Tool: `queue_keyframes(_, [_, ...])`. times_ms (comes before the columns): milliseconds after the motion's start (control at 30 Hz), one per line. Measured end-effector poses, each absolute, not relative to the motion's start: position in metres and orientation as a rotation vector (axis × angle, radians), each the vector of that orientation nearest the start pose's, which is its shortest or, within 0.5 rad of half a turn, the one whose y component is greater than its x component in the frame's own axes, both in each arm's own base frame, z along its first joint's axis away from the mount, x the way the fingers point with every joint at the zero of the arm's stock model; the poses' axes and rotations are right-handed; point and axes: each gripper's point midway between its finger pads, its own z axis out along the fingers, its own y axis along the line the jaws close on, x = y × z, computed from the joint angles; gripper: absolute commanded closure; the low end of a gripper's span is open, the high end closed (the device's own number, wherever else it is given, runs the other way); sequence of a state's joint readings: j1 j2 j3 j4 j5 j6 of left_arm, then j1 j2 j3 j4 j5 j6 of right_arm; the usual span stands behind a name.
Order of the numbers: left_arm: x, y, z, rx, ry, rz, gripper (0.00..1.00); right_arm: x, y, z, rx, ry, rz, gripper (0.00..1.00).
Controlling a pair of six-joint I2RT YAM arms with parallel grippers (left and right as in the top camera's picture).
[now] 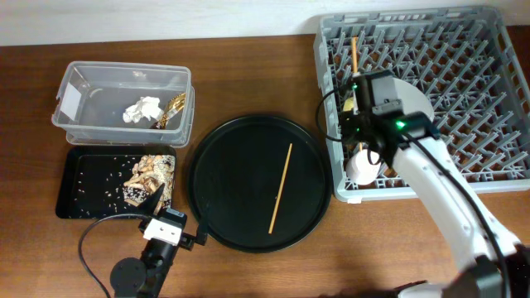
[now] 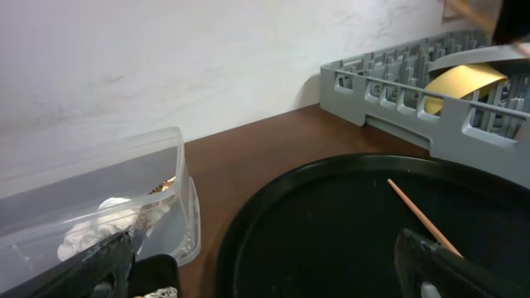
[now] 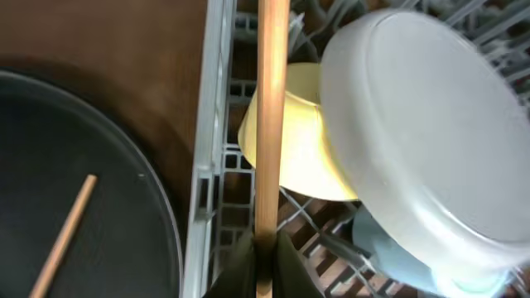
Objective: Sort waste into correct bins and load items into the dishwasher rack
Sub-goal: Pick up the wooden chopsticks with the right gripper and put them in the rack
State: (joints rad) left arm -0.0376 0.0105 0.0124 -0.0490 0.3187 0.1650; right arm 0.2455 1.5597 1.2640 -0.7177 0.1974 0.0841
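Reaching over dishwasher rack, right end effector pinching a chopstick

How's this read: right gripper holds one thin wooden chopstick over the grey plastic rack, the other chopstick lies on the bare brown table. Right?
One error. The other thin wooden chopstick lies on the large round black tray, not the table; the overhead view shows it. The right gripper does hold one chopstick over the grey plastic rack.
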Motion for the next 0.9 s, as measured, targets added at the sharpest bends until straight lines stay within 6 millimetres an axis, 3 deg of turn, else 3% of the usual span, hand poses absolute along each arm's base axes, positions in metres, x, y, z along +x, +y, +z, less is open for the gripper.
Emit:
queue_keyframes(33, [0.236, -0.063, 0.166, 0.405, 1.566, -0.159, 0.01, 0.396, 0.064, 0.147, -0.146, 2.576, -0.139, 0.63])
queue_keyframes(67, [0.236, -0.063, 0.166, 0.405, 1.566, -0.159, 0.01, 0.396, 0.065, 0.135, -0.171, 2.61, -0.146, 0.54])
queue_keyframes(167, [0.236, -0.063, 0.166, 0.405, 1.566, -0.159, 0.01, 0.377, 0.087, 0.13, -0.225, 2.673, -0.045, 0.47])
queue_keyframes(267, [0.236, -0.063, 0.166, 0.405, 1.565, -0.159, 0.01, 0.342, 0.132, 0.142, -0.193, 2.726, 0.167, 0.45])
queue_keyframes(300, [0.236, -0.063, 0.166, 0.405, 1.566, -0.159, 0.01, 0.326, 0.158, 0.14, -0.17, 2.761, 0.261, 0.43])
queue_keyframes(367, [0.236, -0.063, 0.166, 0.406, 1.566, -0.159, 0.01, 0.303, 0.199, 0.126, -0.145, 2.812, 0.371, 0.44])
queue_keyframes(400, [0.236, -0.063, 0.165, 0.405, 1.567, -0.159, 0.01, 0.288, 0.229, 0.098, -0.079, 2.872, 0.415, 0.44])
queue_keyframes(433, [0.236, -0.063, 0.165, 0.405, 1.567, -0.159, 0.01, 0.285, 0.236, 0.086, -0.054, 2.901, 0.414, 0.5])
queue_keyframes(467, [0.236, -0.063, 0.165, 0.405, 1.567, -0.159, 0.01, 0.275, 0.247, 0.049, 0.048, 2.983, 0.359, 0.62])
queue_keyframes(567, [0.236, -0.063, 0.165, 0.405, 1.567, -0.159, 0.01, 0.273, 0.245, 0.004, 0.189, 3.056, 0.239, 0.76])
queue_keyframes(633, [0.236, -0.063, 0.165, 0.405, 1.566, -0.159, 0.01, 0.273, 0.242, 0.002, 0.249, 3.052, 0.215, 0.96])
queue_keyframes(733, [0.236, -0.063, 0.165, 0.405, 1.566, -0.159, 0.01, 0.271, 0.239, 0.002, 0.276, 3.06, 0.199, 0.96])
queue_keyframes(800, [0.236, -0.063, 0.166, 0.406, 1.566, -0.159, 0.01, 0.269, 0.232, 0.007, 0.202, 3.074, 0.174, 0.96])
queue_keyframes(833, [0.236, -0.063, 0.166, 0.405, 1.566, -0.159, 0.01, 0.274, 0.225, 0.022, 0.153, 3.049, 0.19, 0.96])
queue_keyframes(867, [0.236, -0.063, 0.166, 0.405, 1.566, -0.159, 0.01, 0.289, 0.22, 0.051, 0.082, 2.977, 0.25, 0.96])
queue_keyframes(900, [0.236, -0.063, 0.166, 0.405, 1.566, -0.159, 0.01, 0.318, 0.21, 0.115, 0.0, 2.792, 0.354, 0.96])
